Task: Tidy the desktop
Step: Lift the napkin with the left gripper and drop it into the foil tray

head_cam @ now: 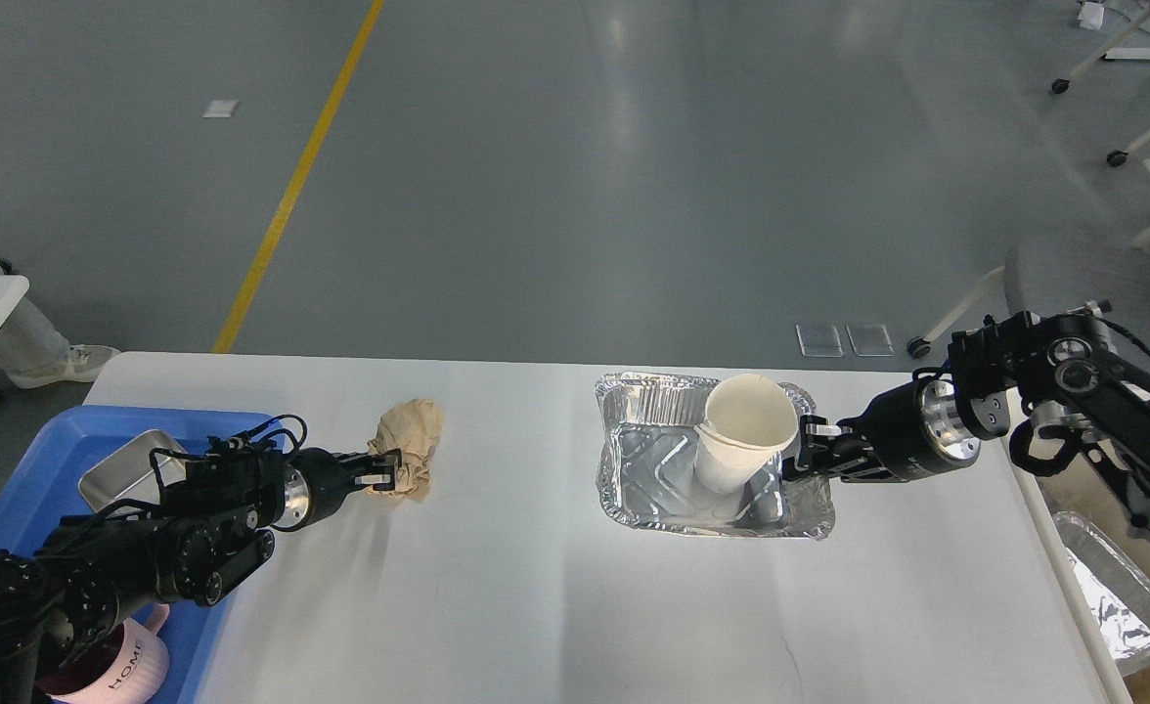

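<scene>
On the desktop [536, 606]: crumpled brown paper [409, 448] at left, foil tray [663, 469] right of centre.
Left gripper [386, 476]: I have it pinched on the paper's lower edge.
Right gripper [798, 460]: at the tray's right rim; grip state I cannot tell.
Technique: I'd lift straight, keeping the wad bunched.
Containers: foil tray holds a tilted paper cup [743, 430]; blue tray [37, 489] holds a steel pan [120, 469] and a pink mug [130, 665].

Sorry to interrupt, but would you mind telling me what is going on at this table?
A two-armed robot is tidying the white desktop. Its left gripper is at a crumpled brown paper, seemingly gripping it. Its right gripper is at the edge of a foil tray holding a paper cup.
</scene>
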Tool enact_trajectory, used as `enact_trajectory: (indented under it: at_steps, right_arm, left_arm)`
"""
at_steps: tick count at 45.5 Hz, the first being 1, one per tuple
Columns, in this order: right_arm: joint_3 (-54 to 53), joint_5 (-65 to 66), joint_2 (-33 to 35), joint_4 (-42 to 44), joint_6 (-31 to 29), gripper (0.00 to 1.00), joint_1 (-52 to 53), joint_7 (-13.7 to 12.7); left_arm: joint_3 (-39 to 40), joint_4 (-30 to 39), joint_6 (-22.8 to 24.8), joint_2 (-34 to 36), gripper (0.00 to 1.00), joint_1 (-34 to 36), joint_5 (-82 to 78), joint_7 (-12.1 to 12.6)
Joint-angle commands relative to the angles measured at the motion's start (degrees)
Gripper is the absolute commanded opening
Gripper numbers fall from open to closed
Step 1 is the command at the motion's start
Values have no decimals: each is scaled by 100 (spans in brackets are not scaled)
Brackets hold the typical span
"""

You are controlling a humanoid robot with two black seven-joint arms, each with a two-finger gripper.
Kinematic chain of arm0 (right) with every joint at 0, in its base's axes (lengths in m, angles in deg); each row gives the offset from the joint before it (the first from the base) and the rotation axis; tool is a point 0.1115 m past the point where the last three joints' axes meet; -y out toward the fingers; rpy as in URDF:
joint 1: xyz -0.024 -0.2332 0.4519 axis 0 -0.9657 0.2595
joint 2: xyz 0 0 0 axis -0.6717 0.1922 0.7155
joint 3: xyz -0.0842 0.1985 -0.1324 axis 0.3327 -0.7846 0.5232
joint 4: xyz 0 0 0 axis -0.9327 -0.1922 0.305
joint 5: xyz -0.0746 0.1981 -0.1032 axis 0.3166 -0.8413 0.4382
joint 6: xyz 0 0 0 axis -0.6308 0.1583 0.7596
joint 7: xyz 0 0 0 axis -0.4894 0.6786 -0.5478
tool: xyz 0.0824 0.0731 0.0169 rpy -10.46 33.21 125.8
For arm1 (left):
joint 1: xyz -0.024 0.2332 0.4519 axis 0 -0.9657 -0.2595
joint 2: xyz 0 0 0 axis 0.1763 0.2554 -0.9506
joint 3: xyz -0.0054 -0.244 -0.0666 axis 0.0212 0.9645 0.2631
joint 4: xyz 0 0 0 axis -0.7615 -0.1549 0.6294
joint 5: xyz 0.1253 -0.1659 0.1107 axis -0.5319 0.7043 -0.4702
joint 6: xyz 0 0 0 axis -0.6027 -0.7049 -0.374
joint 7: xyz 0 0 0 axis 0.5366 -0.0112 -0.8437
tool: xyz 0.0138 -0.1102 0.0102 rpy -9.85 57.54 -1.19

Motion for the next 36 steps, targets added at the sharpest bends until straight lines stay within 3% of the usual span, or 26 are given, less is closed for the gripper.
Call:
enact_trajectory:
  at_steps: [1,4,9,14,19,26,30,36]
  right_arm:
    - [-1,0,0,1,0,0,0,0]
    - [-1,0,0,1,0,0,0,0]
    - [-10,0,9,9,0,0,0,0]
    - [-1,0,-27,9,0,0,-9,0]
    - [-10,0,-44,18,0,0,-9,0]
    - [-1,9,-53,18,0,0,-9,0]
    - [-1,0,-53,18,0,0,-9,0]
    - [-1,0,-35,1,0,0,-9,0]
  left_arm:
    - [4,100,102,253,0,163,0,-303]
    - [4,222,356,499,2,322,18,-576]
    - [48,653,1304,1202,3,796,97,-1024]
    - [57,1469,2157,1922,4,1367,273,-1165]
    - [118,2629,2703,2696,4,1973,352,-1122]
    - [452,3983,3002,3295,4,2668,352,-867]
    - [821,4345,3389,3295,4,3037,369,-472]
    - [1076,4345,3688,3093,4,3415,413,-409]
